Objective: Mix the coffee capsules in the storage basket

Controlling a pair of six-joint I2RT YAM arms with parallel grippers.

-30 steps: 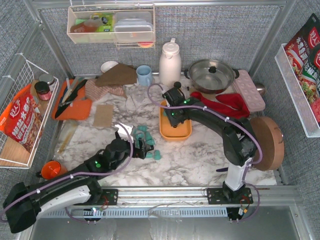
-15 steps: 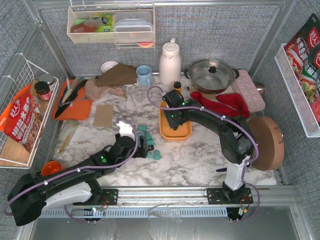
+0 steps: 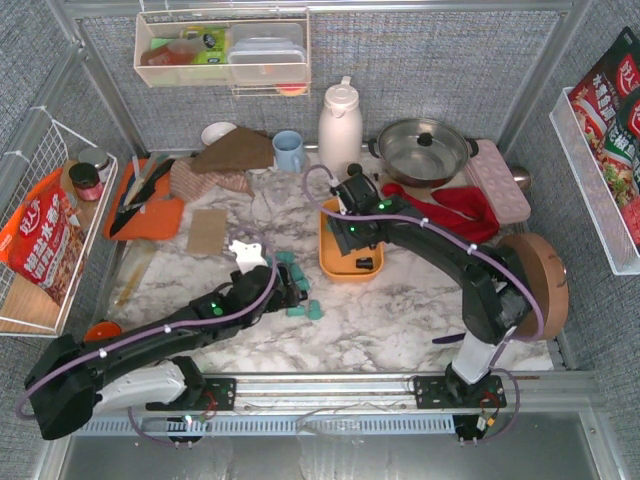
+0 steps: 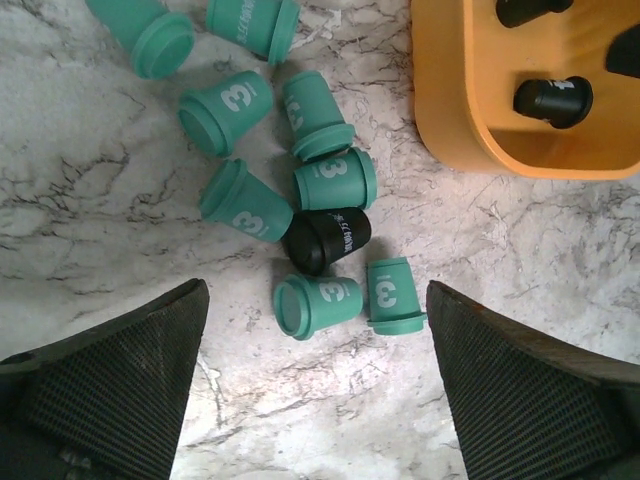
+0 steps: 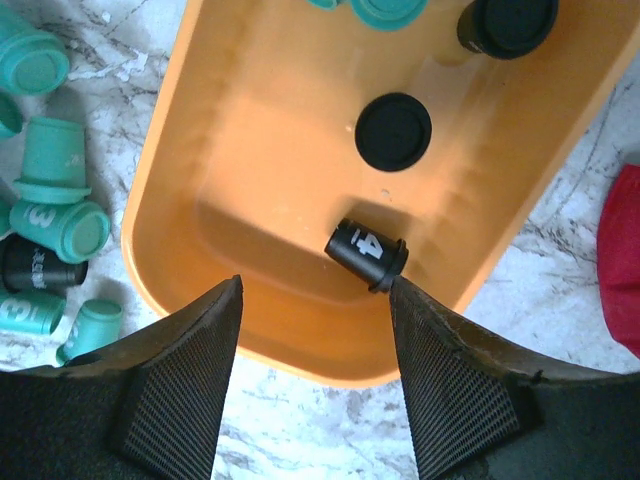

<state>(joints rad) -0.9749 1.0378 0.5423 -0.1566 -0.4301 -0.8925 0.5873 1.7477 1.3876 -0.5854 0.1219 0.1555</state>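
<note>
The orange storage basket (image 3: 334, 266) sits mid-table. In the right wrist view it (image 5: 250, 110) holds three black coffee capsules, one lying on its side marked 4 (image 5: 366, 252), and teal ones at its far end (image 5: 385, 10). My right gripper (image 5: 315, 290) is open and empty above the basket's middle, as the top view (image 3: 357, 240) also shows. Several teal capsules (image 4: 335, 180) and one black capsule (image 4: 328, 240) lie on the marble left of the basket (image 4: 450, 120). My left gripper (image 4: 316, 300) is open and empty just above the nearest teal capsules (image 3: 300, 305).
A white thermos (image 3: 340, 125), steel pot (image 3: 420, 150), blue mug (image 3: 289, 150), pink egg tray (image 3: 498, 180) and red cloth (image 3: 450, 205) stand behind the basket. A round wooden board (image 3: 535, 285) is at the right, an orange mat (image 3: 145, 205) at the left.
My left arm has come lower over the loose capsules. My right gripper has shifted slightly away, and a black capsule now shows lying at the basket's near end.
</note>
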